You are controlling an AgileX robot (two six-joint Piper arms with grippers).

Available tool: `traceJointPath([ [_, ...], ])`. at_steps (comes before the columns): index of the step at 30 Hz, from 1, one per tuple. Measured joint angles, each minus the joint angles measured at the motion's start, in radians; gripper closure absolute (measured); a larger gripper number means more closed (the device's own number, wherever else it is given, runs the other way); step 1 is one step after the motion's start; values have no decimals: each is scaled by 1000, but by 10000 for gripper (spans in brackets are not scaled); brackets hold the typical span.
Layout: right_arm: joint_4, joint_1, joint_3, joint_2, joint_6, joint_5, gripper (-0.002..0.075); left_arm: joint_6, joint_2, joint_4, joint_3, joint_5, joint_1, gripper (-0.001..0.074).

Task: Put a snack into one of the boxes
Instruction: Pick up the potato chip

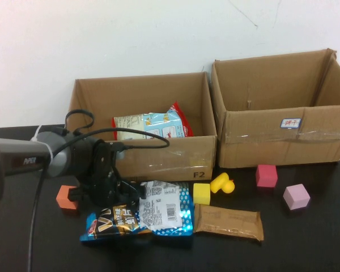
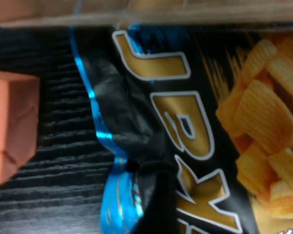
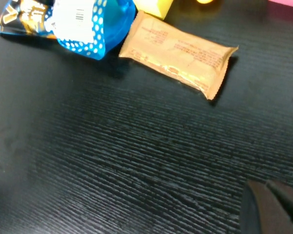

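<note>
the black chip bag [image 1: 110, 224] lies flat on the dark table [image 1: 306, 249], near-left, in front of the left box [image 1: 158, 153]; a blue dotted snack pack [image 1: 167, 212] overlaps its right end. the left gripper [image 1: 105, 192] hangs just over the bag's far edge; whether its fingers are open or closed cannot be told. the left box, marked f2, holds a red-edged snack bag [image 1: 153, 124] leaning inside. the right box [image 1: 283, 141] shows only its bare walls. a brown packet [image 1: 229, 222] lies right of the blue pack. the right gripper [image 3: 276, 209] sits low over the near right of the table, finger state unclear.
</note>
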Motion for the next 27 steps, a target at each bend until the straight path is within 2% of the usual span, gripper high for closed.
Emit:
traceJointPath([
  [2, 0, 0, 0, 0, 0, 0, 727, 0, 11, -21, -7, 6, 0, 192],
  [6, 9, 0, 0, 0, -3, 1, 727, 5, 28, -19, -13, 27, 0, 430],
  [7, 12, 0, 0, 0, -2, 1, 727, 5, 28, -19, -14, 30, 0, 468],
  [14, 35, 0, -2, 0, -15, 1, 727, 33, 11, -27, -17, 60, 0, 495],
  [21, 48, 0, -2, 0, -23, 4, 727, 189, -92, -86, 6, 282, 0, 626],
  [27, 55, 0, -2, 0, -23, 4, 727, 315, -258, -157, 9, 368, 0, 626],
])
